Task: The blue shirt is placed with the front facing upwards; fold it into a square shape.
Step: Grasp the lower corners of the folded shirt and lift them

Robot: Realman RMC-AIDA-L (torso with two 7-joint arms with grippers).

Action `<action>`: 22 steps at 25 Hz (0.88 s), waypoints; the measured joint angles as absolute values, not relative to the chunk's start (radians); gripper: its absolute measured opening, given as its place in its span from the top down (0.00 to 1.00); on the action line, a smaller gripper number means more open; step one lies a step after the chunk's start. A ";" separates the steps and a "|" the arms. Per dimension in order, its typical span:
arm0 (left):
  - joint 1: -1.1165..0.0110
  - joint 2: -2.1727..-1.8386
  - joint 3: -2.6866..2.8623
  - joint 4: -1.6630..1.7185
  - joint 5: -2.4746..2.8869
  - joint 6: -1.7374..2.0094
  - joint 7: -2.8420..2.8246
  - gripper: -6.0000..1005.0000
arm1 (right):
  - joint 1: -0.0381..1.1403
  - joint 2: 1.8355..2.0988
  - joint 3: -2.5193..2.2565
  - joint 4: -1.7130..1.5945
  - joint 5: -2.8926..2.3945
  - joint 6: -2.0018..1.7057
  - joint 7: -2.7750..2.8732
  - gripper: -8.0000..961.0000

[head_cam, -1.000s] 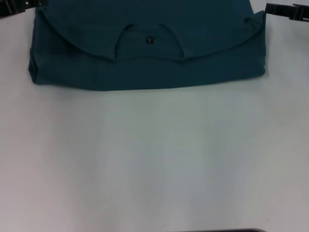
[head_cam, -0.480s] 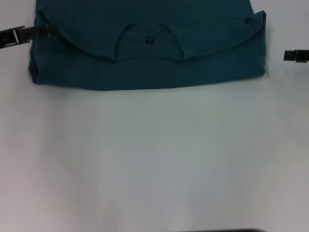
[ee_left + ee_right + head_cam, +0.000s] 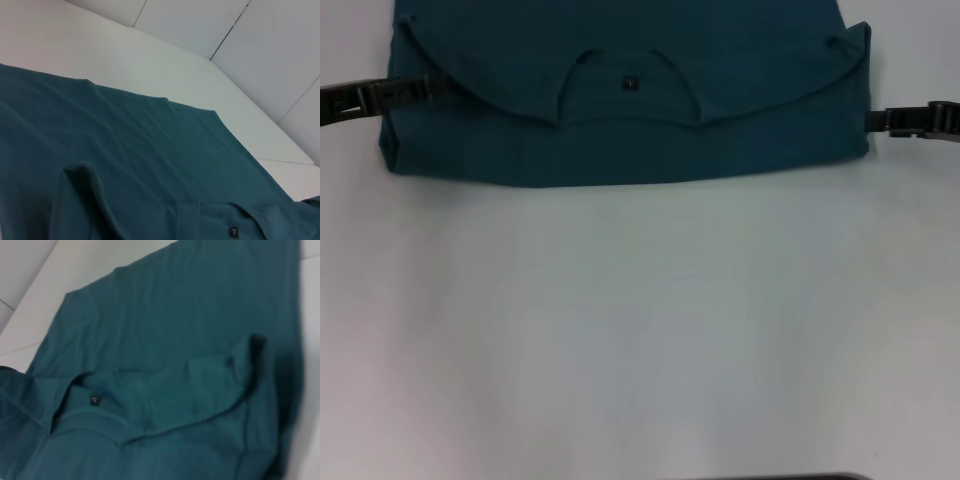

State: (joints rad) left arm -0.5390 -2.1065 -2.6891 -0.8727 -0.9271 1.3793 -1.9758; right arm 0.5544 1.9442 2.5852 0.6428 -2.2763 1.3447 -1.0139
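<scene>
Teal cotton fills the far end of the white worktop: the blue shirt lies there already partly folded, its long body reaching away beyond the head view's top edge, with the collar opening and its small dark neck label showing on top. A curved flap of cloth lies over the upper layer, and the near edge runs straight across the head view. No chest lettering is visible, so the printed side seems to be tucked inside or underneath.

The left gripper reaches in from the left, its tip over the shirt's left edge near the end of the curved flap. The right gripper comes in from the right and meets the shirt's right edge lower down. Whether either set of fingers is released or clenched on cloth cannot be told from these views; the wrist cameras show only fabric and worktop.

As a judgement, the task looks roughly half done. The length is still spread out away from the collar, so it is not yet a folded square. What probably remains is to fold the two sides inward, or one end across the other, and flatten the result.
</scene>
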 joint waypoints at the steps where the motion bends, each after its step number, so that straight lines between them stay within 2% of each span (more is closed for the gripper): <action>1: -0.538 -2.107 -2.689 -0.873 -0.927 1.379 -1.975 0.14 | 0.563 1.948 2.583 0.632 -2.276 1.332 -1.013 0.37; 22: -0.537 -2.103 -2.688 -0.873 -0.918 1.364 -1.961 0.14 | 0.608 1.984 2.548 0.549 -2.278 1.203 -1.017 0.38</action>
State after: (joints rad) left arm -0.5368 -2.1029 -2.6883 -0.8728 -0.9178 1.3636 -1.9608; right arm 0.6083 1.9841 2.5479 0.5494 -2.2775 1.2033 -1.0171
